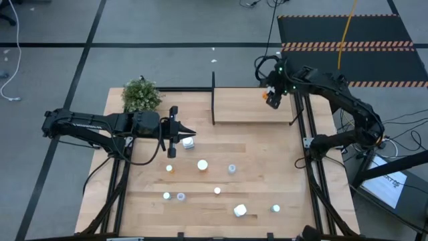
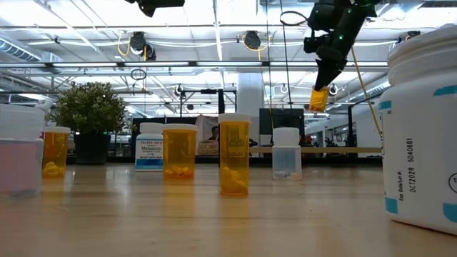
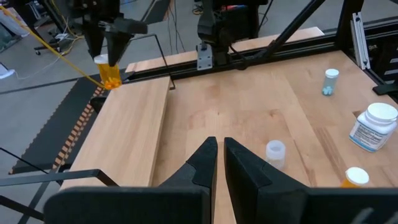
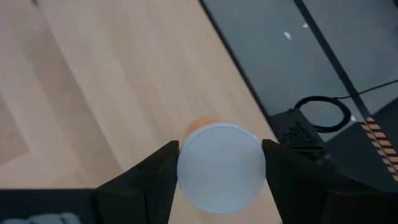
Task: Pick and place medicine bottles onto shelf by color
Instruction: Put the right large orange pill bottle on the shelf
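In the low view a big white bottle [image 2: 423, 135] fills the near right edge. Behind it an orange bottle [image 2: 235, 154] stands mid-table, with another orange one [image 2: 179, 152], a small clear bottle [image 2: 285, 153] and a white labelled bottle [image 2: 151, 146] farther back, and the green plant [image 2: 91, 114] beyond them.

The high view alone shows how these scatter over the table [image 1: 267, 167], and the left gripper [image 1: 179, 132] hovering near the plant side above a white bottle [image 1: 188, 142]. The left wrist view shows this gripper's fingers [image 3: 200, 163] pressed nearly together, holding nothing.

Farthest off, the right gripper [image 1: 273, 94] hangs over the far right end of the shelf [image 1: 254, 107]. The right wrist view, looking down, shows the white cap [image 4: 219, 165] clamped between its fingers [image 4: 155, 168] and an edge of orange just beyond it. The orange body of that bottle [image 2: 318, 99] shows better in the low view, raised clear of the shelf.
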You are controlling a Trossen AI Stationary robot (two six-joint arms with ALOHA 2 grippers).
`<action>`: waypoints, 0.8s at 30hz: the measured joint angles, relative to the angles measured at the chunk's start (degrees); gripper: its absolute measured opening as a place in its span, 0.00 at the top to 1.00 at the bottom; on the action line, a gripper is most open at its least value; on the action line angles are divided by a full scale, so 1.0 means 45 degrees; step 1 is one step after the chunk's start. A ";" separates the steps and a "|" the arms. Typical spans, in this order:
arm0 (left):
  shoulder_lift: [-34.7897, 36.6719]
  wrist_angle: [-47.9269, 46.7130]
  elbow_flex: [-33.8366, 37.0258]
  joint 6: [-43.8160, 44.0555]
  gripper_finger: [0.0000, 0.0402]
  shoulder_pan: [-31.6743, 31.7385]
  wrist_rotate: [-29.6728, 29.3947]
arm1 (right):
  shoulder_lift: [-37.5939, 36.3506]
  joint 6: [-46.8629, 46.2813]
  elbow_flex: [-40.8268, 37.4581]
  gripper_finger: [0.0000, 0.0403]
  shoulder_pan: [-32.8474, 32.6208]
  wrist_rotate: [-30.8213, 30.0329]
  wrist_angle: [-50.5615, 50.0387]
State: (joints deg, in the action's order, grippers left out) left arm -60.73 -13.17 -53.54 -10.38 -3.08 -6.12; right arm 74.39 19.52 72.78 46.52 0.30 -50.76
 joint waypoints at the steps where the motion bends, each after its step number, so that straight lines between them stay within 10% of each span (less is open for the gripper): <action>1: 0.0000 0.0005 0.0000 0.0002 0.92 -0.0001 -0.0001 | 0.0060 0.0064 0.0114 0.47 0.0151 0.0000 -0.0066; 24: 0.0000 0.0039 0.0000 -0.0100 0.92 -0.0003 -0.0003 | 0.4545 0.0925 0.4127 0.47 0.2429 -0.0013 -0.2975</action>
State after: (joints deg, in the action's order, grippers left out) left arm -60.73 -12.99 -53.54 -10.83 -3.09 -6.13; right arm 94.84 23.68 91.35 57.45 0.24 -64.15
